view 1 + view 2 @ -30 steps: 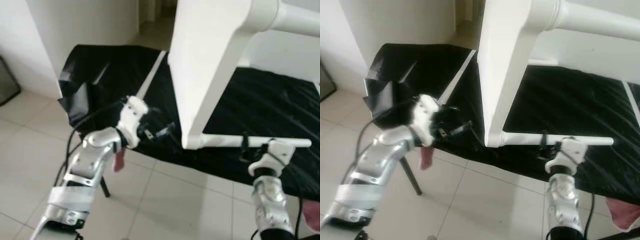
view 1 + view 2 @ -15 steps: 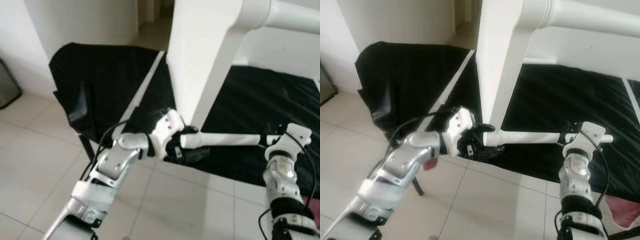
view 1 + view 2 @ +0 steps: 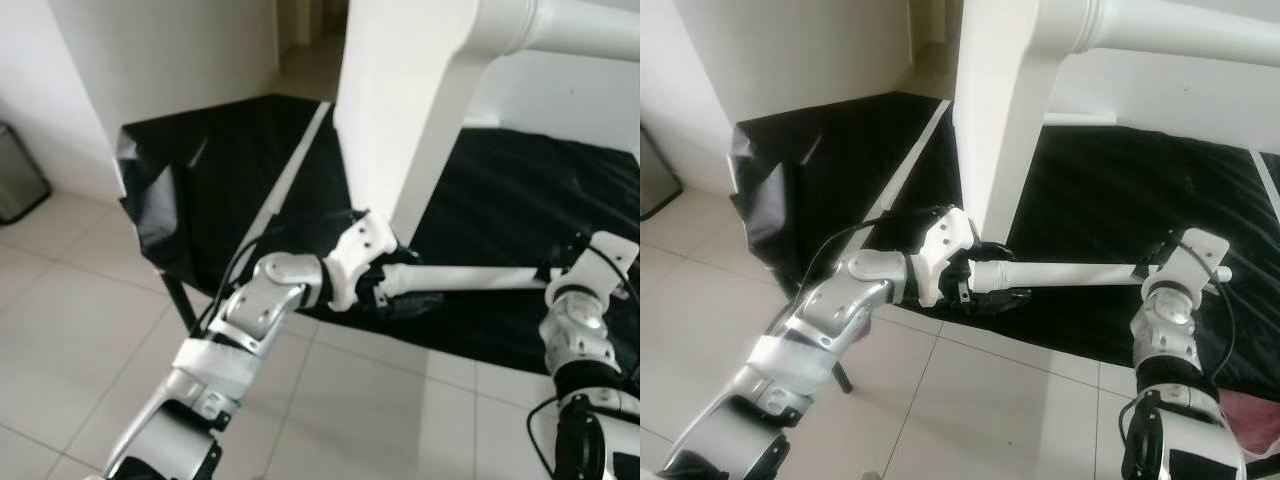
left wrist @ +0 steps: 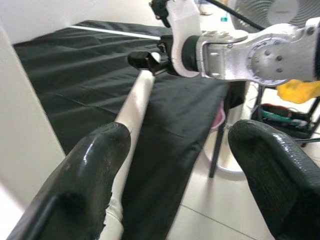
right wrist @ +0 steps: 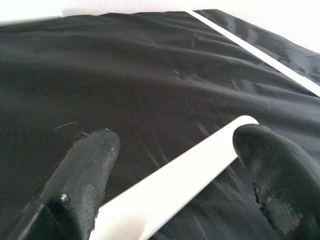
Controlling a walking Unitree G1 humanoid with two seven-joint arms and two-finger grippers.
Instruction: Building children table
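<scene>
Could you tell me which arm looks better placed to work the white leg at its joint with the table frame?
Probably the left. The left gripper sits at the white leg where it meets the white table frame, fingers open around it. The right gripper is at the leg's far free end.

Two silver metal arms with ribbed joint segments, white moulded wrist housings, left gripper (image 4: pixel 170 165) and right gripper (image 5: pixel 175 165) each with two long textured black fingers, thin black cables looping behind the wrists
</scene>
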